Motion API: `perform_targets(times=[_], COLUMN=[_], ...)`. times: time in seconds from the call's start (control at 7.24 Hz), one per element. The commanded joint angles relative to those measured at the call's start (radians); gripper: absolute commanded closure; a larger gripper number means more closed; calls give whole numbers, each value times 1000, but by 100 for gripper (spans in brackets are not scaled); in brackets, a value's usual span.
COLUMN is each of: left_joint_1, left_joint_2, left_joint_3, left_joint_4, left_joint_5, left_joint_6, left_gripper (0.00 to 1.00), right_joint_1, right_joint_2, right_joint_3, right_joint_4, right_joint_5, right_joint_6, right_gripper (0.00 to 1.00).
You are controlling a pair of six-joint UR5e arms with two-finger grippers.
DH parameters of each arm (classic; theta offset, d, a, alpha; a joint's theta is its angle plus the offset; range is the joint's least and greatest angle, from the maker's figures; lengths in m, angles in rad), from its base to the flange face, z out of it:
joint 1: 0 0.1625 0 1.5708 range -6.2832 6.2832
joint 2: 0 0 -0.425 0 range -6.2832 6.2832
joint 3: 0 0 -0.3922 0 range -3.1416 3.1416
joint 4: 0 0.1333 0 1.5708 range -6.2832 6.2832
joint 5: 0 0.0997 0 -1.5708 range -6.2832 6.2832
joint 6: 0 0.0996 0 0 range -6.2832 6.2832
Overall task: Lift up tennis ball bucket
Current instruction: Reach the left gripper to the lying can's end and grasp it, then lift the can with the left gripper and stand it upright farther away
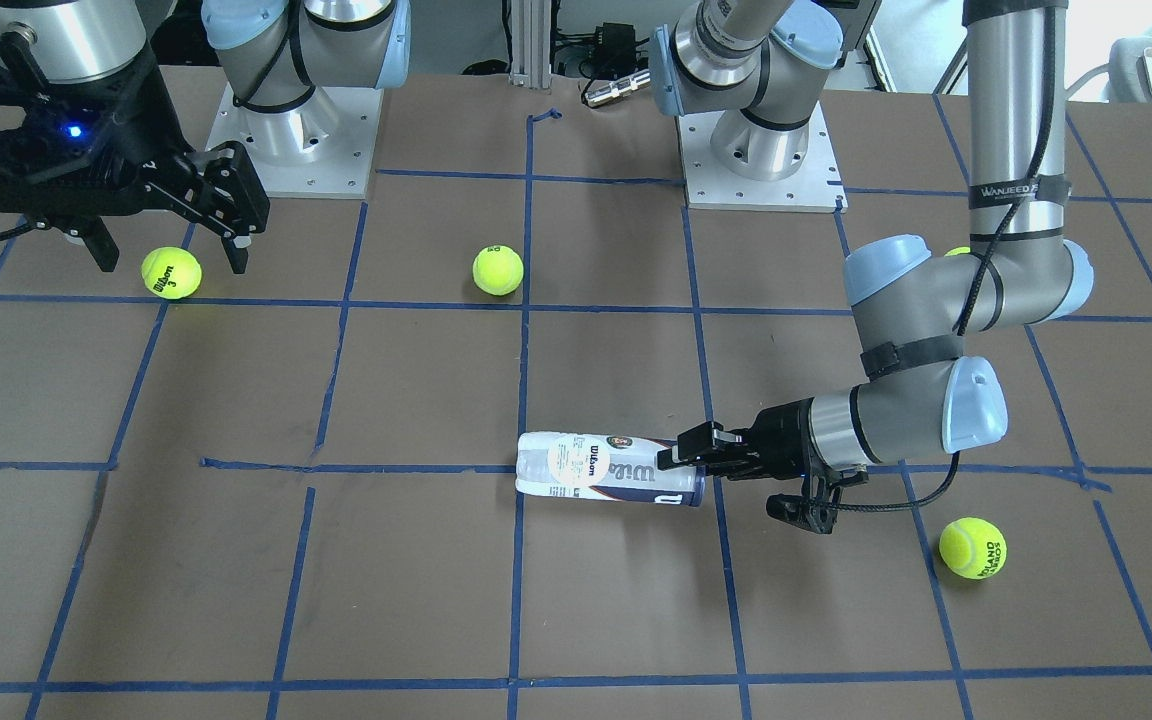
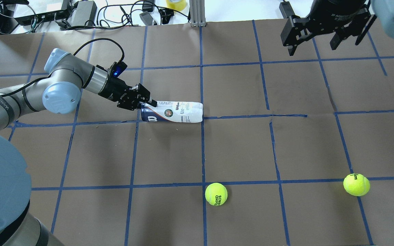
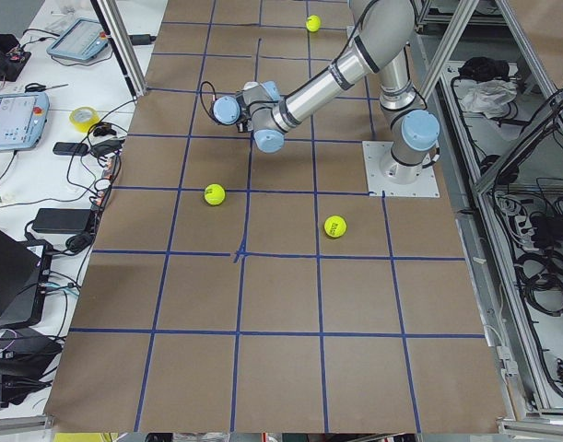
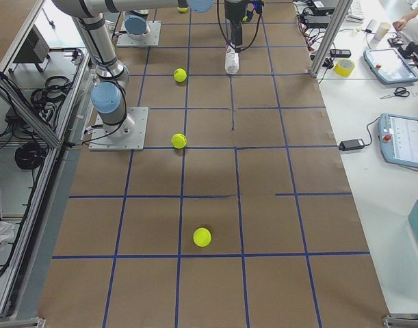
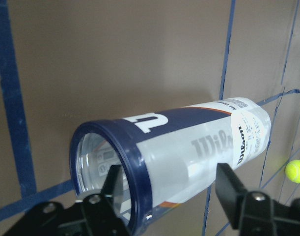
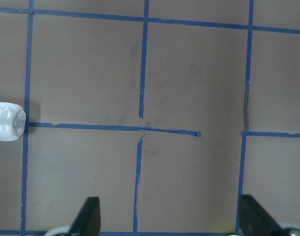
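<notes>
The tennis ball bucket [image 1: 606, 468] is a clear Wilson tube with a white label and a navy band. It lies on its side on the brown table, left of centre in the overhead view [image 2: 174, 111]. My left gripper [image 1: 684, 462] is at its navy open end [image 5: 110, 172]. In the left wrist view one finger [image 5: 115, 183] shows through the wall inside the tube and the other [image 5: 229, 187] is outside, with a gap to the wall. The jaws are about half open and closing. My right gripper [image 2: 323, 41] is open and empty, high above the far table corner.
Loose tennis balls lie on the table [image 1: 171, 272], [image 1: 497, 270], [image 1: 972, 547]; one more peeks from behind the left arm's elbow [image 1: 956, 252]. The tube's closed end shows at the left edge of the right wrist view [image 6: 7, 121]. Blue tape lines grid the table [image 2: 238, 150].
</notes>
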Motion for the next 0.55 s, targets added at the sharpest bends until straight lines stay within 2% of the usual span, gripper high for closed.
perform_targets(times=[0.0,0.14,0.41], left_joint_1=[0,-9,-52], left_joint_2=[8,14,45], left_joint_3=[11,38,173], left_joint_4=[15,21,0], left_joint_5=[6,3,21], left_joint_6=[-129,-230,-451], left_gripper=[100,100,100], right_joint_1=[0,0,0], right_joint_2=[-22,-35,-37], right_joint_3=[42,52,52], right_joint_4=[-9,-12,-12], right_joint_5=[-2,-2,-3], right_joint_6=[0,0,-2], right_gripper=[0,0,0])
